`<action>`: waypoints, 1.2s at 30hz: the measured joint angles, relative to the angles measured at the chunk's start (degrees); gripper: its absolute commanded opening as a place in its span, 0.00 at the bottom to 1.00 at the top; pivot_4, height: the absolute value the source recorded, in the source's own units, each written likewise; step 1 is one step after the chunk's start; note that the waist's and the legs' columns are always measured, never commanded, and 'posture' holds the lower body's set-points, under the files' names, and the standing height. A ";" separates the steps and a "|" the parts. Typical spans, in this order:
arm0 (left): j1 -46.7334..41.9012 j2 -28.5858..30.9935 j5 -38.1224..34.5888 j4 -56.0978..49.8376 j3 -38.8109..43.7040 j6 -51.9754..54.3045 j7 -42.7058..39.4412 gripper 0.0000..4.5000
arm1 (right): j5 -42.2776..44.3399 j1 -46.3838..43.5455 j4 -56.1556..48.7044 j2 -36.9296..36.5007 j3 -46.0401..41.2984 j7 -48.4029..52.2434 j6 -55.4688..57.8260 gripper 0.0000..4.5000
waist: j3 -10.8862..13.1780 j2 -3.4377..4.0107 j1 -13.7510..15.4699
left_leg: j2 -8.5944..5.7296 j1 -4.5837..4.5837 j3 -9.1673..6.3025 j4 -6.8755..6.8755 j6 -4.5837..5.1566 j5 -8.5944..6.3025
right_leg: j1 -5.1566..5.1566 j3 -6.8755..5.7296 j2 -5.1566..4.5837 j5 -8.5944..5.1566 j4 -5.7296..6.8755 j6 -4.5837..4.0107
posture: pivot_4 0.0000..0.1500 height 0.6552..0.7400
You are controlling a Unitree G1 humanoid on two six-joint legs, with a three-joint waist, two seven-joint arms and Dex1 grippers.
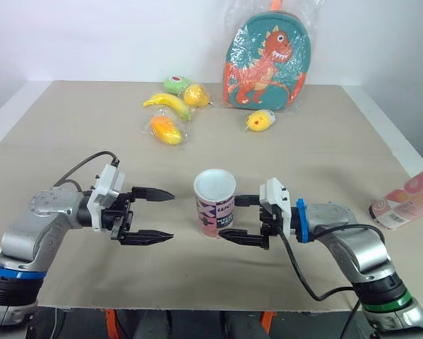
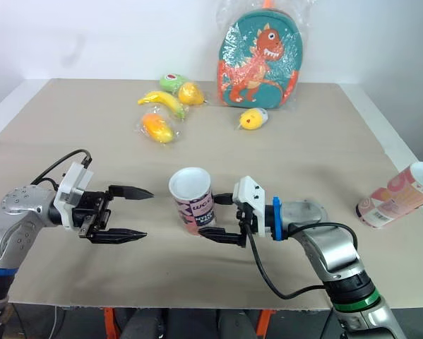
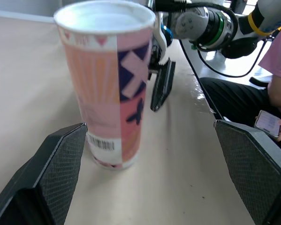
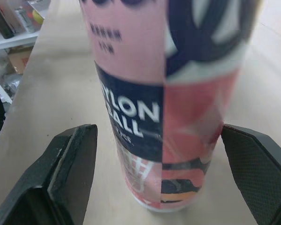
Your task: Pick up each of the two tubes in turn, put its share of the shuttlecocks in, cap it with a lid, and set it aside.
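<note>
Lower centre of the frame, the right claw (image 1: 229,219) is spread wide, one black finger on each side of the upright tube (image 1: 215,205). The right wrist view shows gaps on both sides, so nothing is gripped. The tube stands on the desk (image 1: 91,141), white at its top. Just left of it, the left claw (image 1: 171,216) hangs released too, fingers parted and pointing at the tube from close by. At the right edge, the second tube (image 1: 405,205) stands upright. Further back, upper centre: a bagged fruit (image 1: 165,131), a banana (image 1: 169,104), a yellow toy (image 1: 260,121) and a wrapped dinosaur backpack (image 1: 267,63).
</note>
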 measured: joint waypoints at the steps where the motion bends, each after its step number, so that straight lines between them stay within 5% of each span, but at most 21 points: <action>1: -0.21 -0.02 -0.01 0.00 -0.02 0.04 0.04 1.00 | -0.07 -0.47 0.44 0.36 0.50 0.12 -0.14 0.99 | 0.00 0.00 0.00 | 0.00 0.00 0.00 0.00 0.00 0.00 | 0.00 0.00 0.00 0.00 0.00 0.00 | 1.00 0.94; 10: -1.17 -0.61 0.10 0.01 -1.08 0.28 0.16 1.00 | -1.51 -3.78 4.07 4.37 2.82 0.67 -1.74 0.99 | 0.00 0.00 0.00 | 0.02 0.00 0.00 -0.01 -0.01 0.00 | -0.01 0.00 0.03 0.00 0.01 -0.01 | 1.00 0.94; 13: -1.24 -0.69 0.48 0.02 -1.62 0.07 0.13 1.00 | -1.51 -3.77 4.65 4.48 2.86 0.80 -1.84 0.84 | 0.01 0.00 0.00 | 0.00 -0.01 0.00 -0.01 -0.01 0.00 | -0.01 0.00 0.01 0.00 0.01 -0.02 | 1.00 0.94; 21: -2.77 -1.87 1.19 0.72 -3.47 -0.18 0.01 1.00 | -1.38 -3.21 4.29 3.87 1.69 -0.12 -1.65 0.82 | 0.01 0.00 0.01 | 0.00 -0.01 0.00 -0.01 -0.01 0.00 | -0.01 0.00 0.02 -0.01 0.01 -0.01 | 1.00 0.94; 29: -8.74 -7.17 2.00 4.12 -6.86 -0.99 0.09 1.00 | 1.40 2.40 -0.49 -1.70 -12.01 -5.44 0.23 0.82 | 0.06 -0.08 0.70 | -0.08 -0.05 -0.01 0.01 -0.01 0.00 | 0.02 0.00 -0.04 0.01 -0.02 0.01 | 1.00 0.94; 36: -15.01 -14.54 1.00 8.79 -7.29 0.02 2.80 1.00 | 2.89 13.00 3.96 -2.59 -35.84 -16.40 -2.02 0.82 | 0.07 -0.11 1.11 | -0.12 -0.03 -0.01 0.03 0.01 -0.01 | 0.06 0.03 -0.05 0.02 -0.01 -0.02 | 1.00 0.94</action>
